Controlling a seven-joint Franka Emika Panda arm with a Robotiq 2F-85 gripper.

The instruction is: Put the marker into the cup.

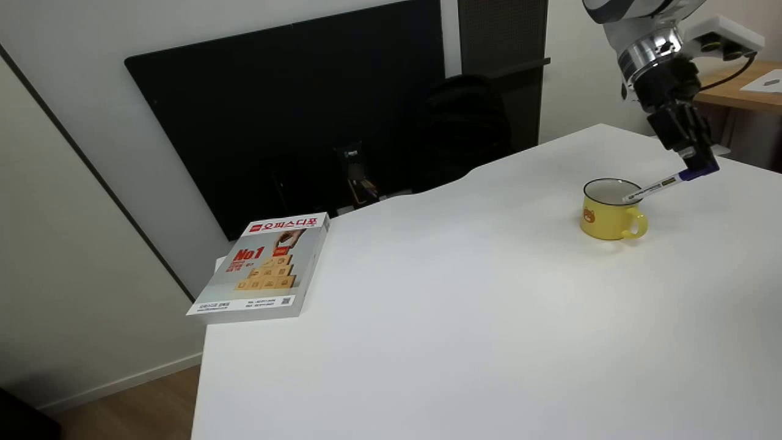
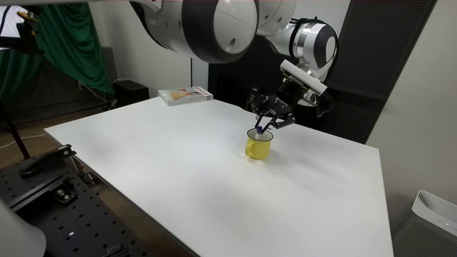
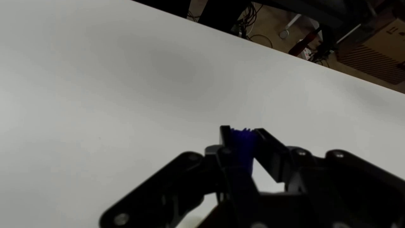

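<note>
The yellow cup [image 1: 611, 220] stands upright on the white table, its handle showing in both exterior views. My gripper [image 1: 701, 165] is beside and above it, jaws closed around the purple cap of the marker [image 1: 657, 186]. From there the marker's white barrel slants down across the rim, its far end at the cup's mouth; how deep it reaches I cannot tell. In an exterior view the marker's cap [image 2: 259, 130] sits just over the opening of the cup [image 2: 257, 149]. The wrist view has the gripper [image 3: 243, 130] pinching the cap, with the barrel hidden.
A thick red-and-white book [image 1: 263, 269] lies at the far edge of the white table [image 1: 427, 354]. In an exterior view, a black perforated plate [image 2: 82, 228] and a white appliance [image 2: 428, 214] stand beside the table. A table edge [image 3: 269, 47] crosses the wrist view.
</note>
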